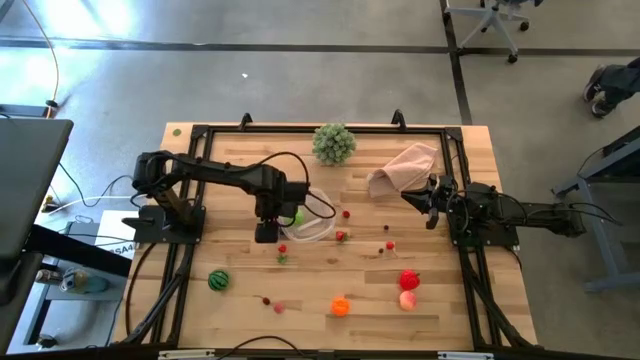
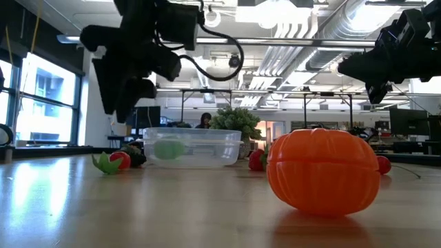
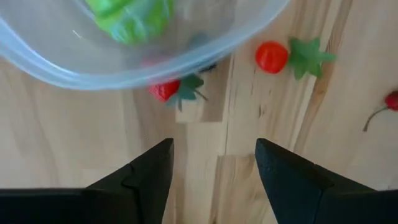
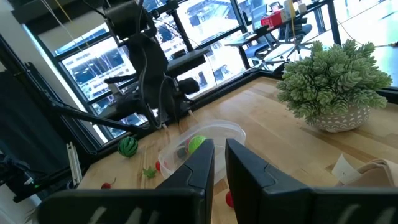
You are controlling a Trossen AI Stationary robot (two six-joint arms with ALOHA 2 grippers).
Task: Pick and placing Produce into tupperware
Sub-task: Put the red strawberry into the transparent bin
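**One light green piece lies in the tupperware; left fingers stand apart beside it**

One light green piece is seen inside the clear tupperware, which sits near the middle of the bench. The left gripper is held above the bench at the container's edge, on the left arm's side; its fingers are spread apart with nothing between them, and bare wood shows in the gap. A small red berry with a green leaf lies just outside the container's rim, and a second one lies a little farther off.

The right gripper is raised at the right side of the bench, near the pinkish-beige cloth; its fingers are drawn nearly together and nothing is held.

Other produce is scattered over the front part of the bench: a striped dark green piece toward the left, an orange piece near the front middle, and a red piece just behind a pink piece toward the right. Tiny red berries are spread around the container. A leafy green ball stands at the far edge of the bench.
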